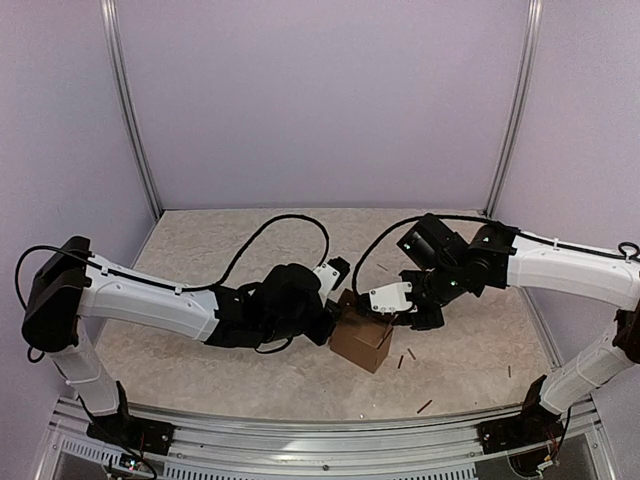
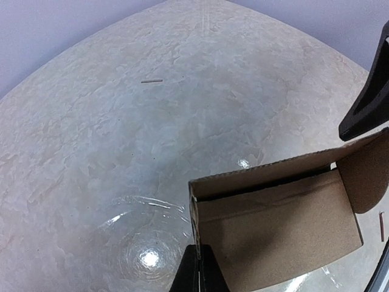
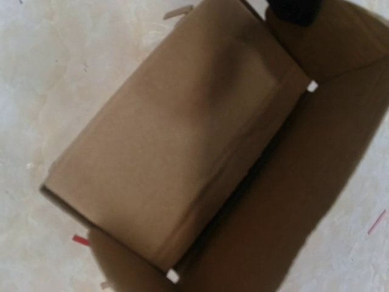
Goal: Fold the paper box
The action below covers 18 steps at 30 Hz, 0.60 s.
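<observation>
The pale, mottled table [image 1: 200,250] fills the floor of the overhead view. The left arm [image 1: 150,300] reaches in from 8 o'clock and the right arm [image 1: 560,262] from 3 o'clock, and they meet near the middle.

The paper box [image 1: 358,345] stands between them, just toward 5 o'clock from the table's centre. It is plain brown cardboard resting on the tabletop. In the left wrist view its top is covered by a folded-down flap, the inside is hidden, and one flap stands up on the far side.

The left gripper [image 2: 197,258] sits at the box's 9 o'clock. Its pads are pressed together, and the box's wall edge runs straight into the seam between them, so they seem to pinch that wall.

The right gripper [image 1: 400,318] is at the box's 1 o'clock, close over the upper corner. Its jaws stand part open, and the box fills its own wrist view.

A few small dark sticks [image 1: 425,406] lie scattered from 3 to 5 o'clock of the box.
</observation>
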### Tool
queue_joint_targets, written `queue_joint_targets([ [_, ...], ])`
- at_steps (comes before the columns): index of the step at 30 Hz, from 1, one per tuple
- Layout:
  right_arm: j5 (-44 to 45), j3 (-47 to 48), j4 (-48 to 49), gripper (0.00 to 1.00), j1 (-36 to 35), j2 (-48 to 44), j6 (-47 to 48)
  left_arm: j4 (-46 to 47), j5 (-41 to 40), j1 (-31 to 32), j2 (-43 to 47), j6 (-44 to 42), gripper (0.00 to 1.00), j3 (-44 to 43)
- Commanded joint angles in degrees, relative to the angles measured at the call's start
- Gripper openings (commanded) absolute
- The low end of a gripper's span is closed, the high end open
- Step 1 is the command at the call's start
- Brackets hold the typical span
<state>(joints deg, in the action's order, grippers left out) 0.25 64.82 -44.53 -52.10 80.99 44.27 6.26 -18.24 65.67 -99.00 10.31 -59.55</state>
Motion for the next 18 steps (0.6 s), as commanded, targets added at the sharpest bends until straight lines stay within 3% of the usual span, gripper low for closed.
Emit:
queue_joint_targets([
  [1,2.7,-1.7,1.1,0.28,-1.3,0.1,0.7,-0.5,0.5,1.3,-0.4,1.9,0.00,2.2],
  [18,6.3,-2.6,2.2,0.27,-2.8,0.3,1.3,-1.7,-1.6,2.4,-3.1,4.3,0.00,0.3],
])
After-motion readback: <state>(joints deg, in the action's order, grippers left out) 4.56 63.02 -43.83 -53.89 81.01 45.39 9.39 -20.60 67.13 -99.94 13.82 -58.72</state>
